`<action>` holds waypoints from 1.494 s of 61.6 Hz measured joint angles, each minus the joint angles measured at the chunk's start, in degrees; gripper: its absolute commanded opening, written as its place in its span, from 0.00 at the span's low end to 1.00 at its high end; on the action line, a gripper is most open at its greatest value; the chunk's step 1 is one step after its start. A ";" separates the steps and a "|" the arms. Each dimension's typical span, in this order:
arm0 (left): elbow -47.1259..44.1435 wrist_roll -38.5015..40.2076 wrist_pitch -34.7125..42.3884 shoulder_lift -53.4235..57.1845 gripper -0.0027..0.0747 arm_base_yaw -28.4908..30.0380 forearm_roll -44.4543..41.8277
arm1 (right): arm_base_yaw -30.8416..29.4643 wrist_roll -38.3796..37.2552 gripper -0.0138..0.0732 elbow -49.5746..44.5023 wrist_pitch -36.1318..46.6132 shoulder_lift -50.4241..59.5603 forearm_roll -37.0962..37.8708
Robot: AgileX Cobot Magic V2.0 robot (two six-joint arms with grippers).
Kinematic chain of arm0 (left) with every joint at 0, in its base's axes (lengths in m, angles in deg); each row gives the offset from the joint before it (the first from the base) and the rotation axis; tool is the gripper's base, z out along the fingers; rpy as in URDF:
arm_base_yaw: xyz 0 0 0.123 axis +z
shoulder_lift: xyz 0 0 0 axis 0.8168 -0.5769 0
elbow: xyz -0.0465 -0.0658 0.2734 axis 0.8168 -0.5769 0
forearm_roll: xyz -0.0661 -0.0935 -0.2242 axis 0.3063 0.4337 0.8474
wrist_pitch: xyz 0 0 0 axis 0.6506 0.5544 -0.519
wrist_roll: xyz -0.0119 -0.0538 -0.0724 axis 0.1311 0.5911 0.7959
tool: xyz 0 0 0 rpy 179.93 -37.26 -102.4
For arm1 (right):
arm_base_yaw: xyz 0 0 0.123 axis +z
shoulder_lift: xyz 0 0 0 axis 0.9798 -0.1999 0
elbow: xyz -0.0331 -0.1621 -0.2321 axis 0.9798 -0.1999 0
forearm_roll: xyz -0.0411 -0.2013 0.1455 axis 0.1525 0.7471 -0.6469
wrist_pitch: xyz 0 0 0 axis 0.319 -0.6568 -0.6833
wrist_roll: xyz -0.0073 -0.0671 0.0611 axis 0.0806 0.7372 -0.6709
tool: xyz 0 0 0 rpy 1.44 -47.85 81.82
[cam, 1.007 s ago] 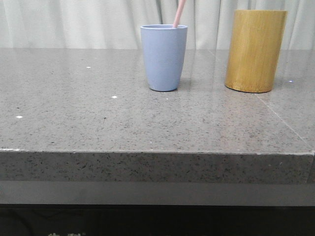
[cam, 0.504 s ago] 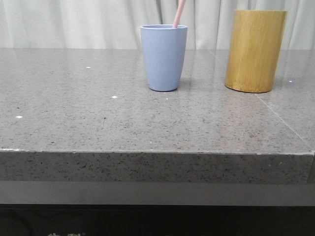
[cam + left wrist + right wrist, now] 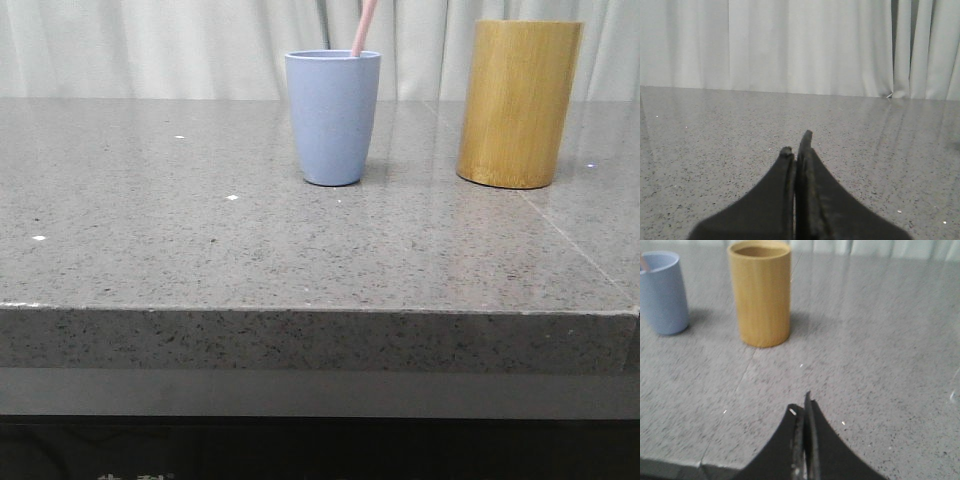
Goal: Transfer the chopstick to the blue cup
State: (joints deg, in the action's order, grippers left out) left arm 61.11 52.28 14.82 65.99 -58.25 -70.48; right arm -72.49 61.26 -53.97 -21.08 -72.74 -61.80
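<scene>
Black left claw closed, empty | right claw closed, empty

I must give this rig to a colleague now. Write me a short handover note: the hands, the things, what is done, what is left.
Left hand: shut, empty, low over bare table.
Right hand: shut, empty, apart from the bamboo cylinder.
The chopstick stands in the blue cup, leaning on its rim, top out of view. The cup is upright, left of the cylinder.
Done: the chopstick is in the cup.
Left: nothing for the task that I see; perhaps park the arms.
</scene>
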 measured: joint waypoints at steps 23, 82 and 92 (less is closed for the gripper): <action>0.00 0.00 0.00 0.00 0.01 0.00 0.00 | -3.59 0.00 0.02 -19.78 22.29 10.90 -2.55; 0.00 -0.02 0.00 0.00 0.01 0.00 0.00 | -6.01 0.00 0.02 -19.91 24.36 11.01 -2.80; 0.00 -0.02 0.00 0.00 0.01 0.00 0.00 | -6.01 0.00 0.02 -19.91 24.36 11.01 -2.80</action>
State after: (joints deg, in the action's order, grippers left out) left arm 61.11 52.25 14.82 65.99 -58.25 -70.48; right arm -78.51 61.26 -73.88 3.28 -61.72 -64.60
